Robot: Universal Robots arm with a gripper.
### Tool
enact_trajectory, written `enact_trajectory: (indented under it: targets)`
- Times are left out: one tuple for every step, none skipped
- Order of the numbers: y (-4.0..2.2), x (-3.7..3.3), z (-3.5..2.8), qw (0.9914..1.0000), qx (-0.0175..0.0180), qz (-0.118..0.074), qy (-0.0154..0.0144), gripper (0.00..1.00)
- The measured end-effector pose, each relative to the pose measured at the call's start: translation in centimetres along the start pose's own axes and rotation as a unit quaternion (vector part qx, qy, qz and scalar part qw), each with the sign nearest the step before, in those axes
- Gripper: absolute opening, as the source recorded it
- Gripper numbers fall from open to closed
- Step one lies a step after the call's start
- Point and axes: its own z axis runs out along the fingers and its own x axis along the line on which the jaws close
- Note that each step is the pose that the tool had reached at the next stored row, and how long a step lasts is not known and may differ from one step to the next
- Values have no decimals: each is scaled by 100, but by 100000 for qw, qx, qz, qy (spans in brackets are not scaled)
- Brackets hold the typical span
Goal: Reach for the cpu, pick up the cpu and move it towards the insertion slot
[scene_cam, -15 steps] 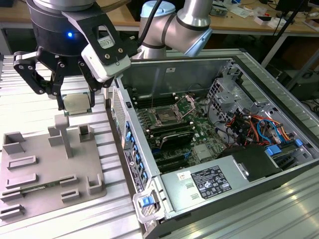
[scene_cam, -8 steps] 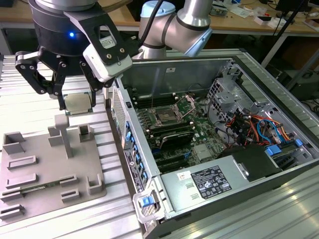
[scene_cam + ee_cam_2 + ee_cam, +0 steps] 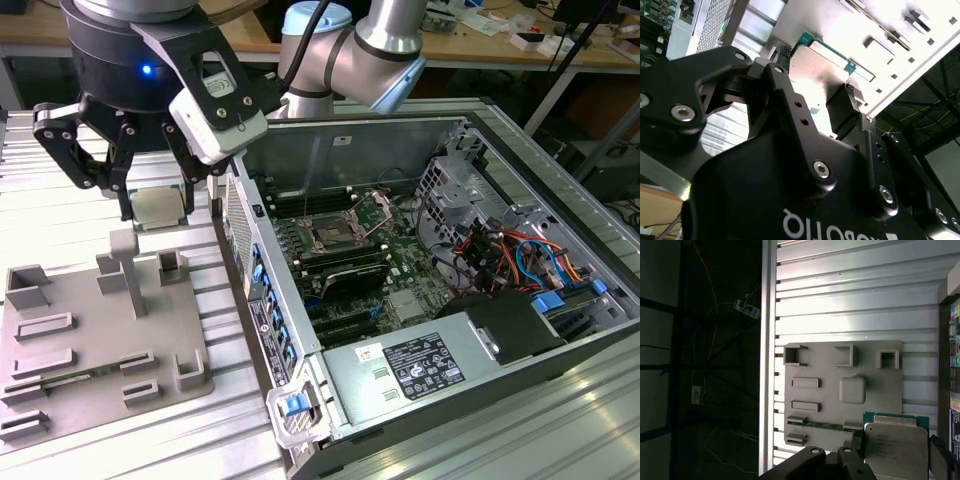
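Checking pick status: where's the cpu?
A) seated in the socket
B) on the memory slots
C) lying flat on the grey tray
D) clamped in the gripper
D: the cpu sits pinched in the gripper, held clear of the grey tray, away from the insertion slot.

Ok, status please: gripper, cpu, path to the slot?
Gripper shut on cpu, over grey tray. Insertion slot inside the computer case. Case wall stands between.
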Motion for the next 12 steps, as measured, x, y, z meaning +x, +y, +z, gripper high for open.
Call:
enact_trajectory:
  targets:
    - [0, -3, 0, 100000, 1, -1, 1, 55]
    - [0, -5, 0, 100000, 0, 3, -1, 55]
    - [0, -7, 0, 100000, 0, 2, 1, 55]
    - [0, -10, 0, 100000, 0, 0, -2, 55]
    - [-1, -12, 0, 100000, 2, 1, 1, 55]
    - [-1, -15, 0, 100000, 0, 1, 1, 55]
    - [-1, -18, 0, 100000, -1, -2, 0, 55]
    - [-1, -19, -1, 100000, 2, 0, 2, 55]
    - [-1, -20, 0, 100000, 0, 1, 1, 55]
    - [-1, -22, 0, 100000, 0, -1, -1, 55]
    - [-1, -25, 0, 100000, 1, 1, 1, 55]
    - [-1, -27, -1, 100000, 1, -1, 2, 55]
